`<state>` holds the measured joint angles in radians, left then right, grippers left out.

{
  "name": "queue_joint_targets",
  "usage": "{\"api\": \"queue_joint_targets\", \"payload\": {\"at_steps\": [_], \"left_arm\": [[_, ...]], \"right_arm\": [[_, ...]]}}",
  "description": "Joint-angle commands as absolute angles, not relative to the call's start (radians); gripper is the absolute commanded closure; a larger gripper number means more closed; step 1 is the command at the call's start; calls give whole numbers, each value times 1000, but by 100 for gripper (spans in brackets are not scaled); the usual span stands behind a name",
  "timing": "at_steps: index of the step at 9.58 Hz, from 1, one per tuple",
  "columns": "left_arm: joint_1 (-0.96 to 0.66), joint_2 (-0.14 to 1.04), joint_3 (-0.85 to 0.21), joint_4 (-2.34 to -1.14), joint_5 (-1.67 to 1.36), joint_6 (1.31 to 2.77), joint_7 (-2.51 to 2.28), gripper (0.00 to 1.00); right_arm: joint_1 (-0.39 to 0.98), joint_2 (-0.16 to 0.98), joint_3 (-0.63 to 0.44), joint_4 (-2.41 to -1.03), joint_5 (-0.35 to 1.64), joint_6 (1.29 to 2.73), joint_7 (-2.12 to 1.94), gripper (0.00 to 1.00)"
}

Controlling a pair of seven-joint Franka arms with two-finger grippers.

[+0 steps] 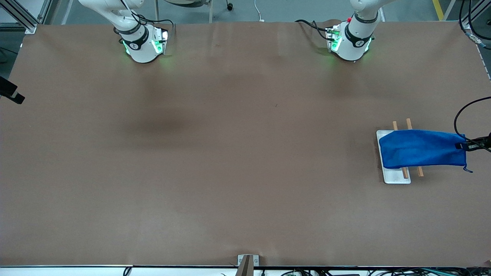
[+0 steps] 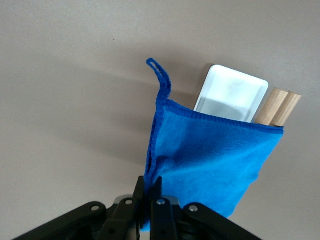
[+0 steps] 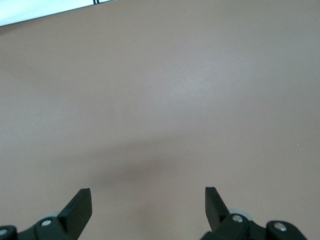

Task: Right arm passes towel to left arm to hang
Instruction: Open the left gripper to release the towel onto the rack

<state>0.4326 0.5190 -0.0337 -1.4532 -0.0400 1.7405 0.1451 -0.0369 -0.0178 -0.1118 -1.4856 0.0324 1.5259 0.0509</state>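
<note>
The bright blue towel (image 1: 420, 148) lies draped across two wooden rods (image 1: 409, 123) of a small rack on a white base (image 1: 395, 177), at the left arm's end of the table. Its loop (image 1: 467, 168) hangs at the corner away from the rack. My left gripper (image 1: 461, 146) comes in from the view's edge and is shut on that end of the towel. The left wrist view shows the grip (image 2: 150, 187), the towel (image 2: 210, 160), the loop (image 2: 159, 75), the base (image 2: 232, 92) and the rods (image 2: 277, 106). My right gripper (image 3: 148, 200) is open and empty over bare table.
The brown table (image 1: 230, 153) has the two arm bases (image 1: 144, 46) (image 1: 351, 42) along its edge farthest from the camera. A small metal bracket (image 1: 247, 262) sits at the nearest edge. A black cable (image 1: 460, 115) loops above the towel's end.
</note>
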Motion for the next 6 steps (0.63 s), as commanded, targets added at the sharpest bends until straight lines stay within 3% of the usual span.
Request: {"api": "queue_joint_targets", "payload": {"at_steps": [1,6], "left_arm": [[455,545,-38,-1460,-23,1741,189,0],[457,474,-84,-1362,9,1717,365,0]], "right_arm": [[-40,-15,-103,-1480,-11,1509,64,0],[-43,-15,-104,-1483,-8,1516,66,0]]}}
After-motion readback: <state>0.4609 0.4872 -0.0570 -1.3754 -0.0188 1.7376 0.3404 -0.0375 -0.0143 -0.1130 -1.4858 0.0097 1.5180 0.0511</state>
